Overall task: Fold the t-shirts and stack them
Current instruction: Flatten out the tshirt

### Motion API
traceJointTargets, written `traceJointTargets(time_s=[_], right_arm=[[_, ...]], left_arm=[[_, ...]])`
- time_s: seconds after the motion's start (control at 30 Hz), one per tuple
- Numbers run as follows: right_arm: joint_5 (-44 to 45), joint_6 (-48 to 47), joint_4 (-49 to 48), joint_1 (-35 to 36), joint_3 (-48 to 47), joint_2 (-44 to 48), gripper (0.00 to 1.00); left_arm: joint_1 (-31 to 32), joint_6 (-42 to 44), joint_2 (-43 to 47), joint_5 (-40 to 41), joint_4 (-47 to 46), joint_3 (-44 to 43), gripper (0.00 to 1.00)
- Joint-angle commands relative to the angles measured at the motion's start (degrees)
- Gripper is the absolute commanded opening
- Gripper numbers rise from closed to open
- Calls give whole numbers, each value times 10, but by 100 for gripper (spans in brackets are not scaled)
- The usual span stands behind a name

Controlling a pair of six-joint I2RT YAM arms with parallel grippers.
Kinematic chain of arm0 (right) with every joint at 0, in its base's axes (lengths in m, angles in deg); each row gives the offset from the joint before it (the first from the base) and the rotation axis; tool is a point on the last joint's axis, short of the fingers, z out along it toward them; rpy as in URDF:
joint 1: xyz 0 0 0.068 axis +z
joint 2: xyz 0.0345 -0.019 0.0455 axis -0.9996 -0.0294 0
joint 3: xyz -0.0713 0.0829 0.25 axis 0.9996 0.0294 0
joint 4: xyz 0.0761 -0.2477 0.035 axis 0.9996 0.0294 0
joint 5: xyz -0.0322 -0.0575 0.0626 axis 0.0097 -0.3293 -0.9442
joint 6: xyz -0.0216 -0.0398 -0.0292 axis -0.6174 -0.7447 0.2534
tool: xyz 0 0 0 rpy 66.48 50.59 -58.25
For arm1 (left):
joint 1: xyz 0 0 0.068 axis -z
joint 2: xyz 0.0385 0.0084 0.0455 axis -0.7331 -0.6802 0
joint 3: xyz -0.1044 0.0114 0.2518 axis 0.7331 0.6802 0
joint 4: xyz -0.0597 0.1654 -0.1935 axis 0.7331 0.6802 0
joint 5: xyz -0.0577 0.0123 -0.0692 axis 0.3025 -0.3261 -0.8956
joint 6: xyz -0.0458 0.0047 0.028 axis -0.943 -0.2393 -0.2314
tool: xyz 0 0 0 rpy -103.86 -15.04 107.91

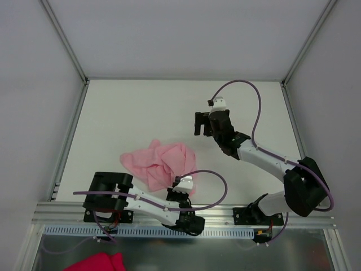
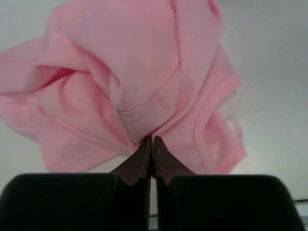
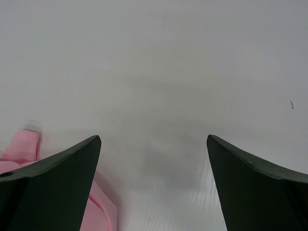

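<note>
One pale pink t-shirt (image 1: 161, 164) is lying crumpled on the white table (image 1: 141, 107), pinched at its near edge by the left gripper (image 1: 183, 182).

That t-shirt is sitting in a loose heap left of the table's centre, close to the front rail (image 1: 67, 212). The left gripper's jaws are pressing together on a fold of the fabric, and in the left wrist view the cloth is spreading out from the fingertips (image 2: 144, 151) across most of the frame. The right gripper (image 1: 201, 123) is hovering well apart, farther back and to the right. Its jaws are standing wide with white table surface showing between them. A corner of pink fabric is peeking beside one finger (image 3: 48, 183) in its wrist view. Purple cables (image 1: 254, 93) are looping over both arms. A deep magenta cloth (image 1: 96, 262) is lying below the front rail, off the table.
</note>
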Motion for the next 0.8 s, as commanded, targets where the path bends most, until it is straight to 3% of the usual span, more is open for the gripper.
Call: traceJointTargets(time_s=[0.0, 0.17, 0.27, 0.5, 0.57, 0.7, 0.77], right_arm=[[9, -12, 6, 9, -20, -1, 98], [13, -28, 4, 7, 3, 23, 98], [19, -30, 8, 9, -1, 26, 98], [36, -40, 28, 7, -27, 22, 98], [32, -42, 32, 7, -37, 14, 98], [21, -46, 50, 7, -66, -3, 99], [25, -51, 50, 8, -70, -2, 98]], left_arm=[[-1, -275, -6, 67, 271, -9, 0], [-5, -248, 55, 82, 229, 38, 0], [-30, -330, 88, 99, 285, 65, 0], [-86, -295, 209, 134, 306, 92, 0], [-109, -343, 228, 151, 363, 88, 0], [-148, -304, 262, 174, 365, 41, 0], [-163, -244, 261, 179, 366, 15, 0]])
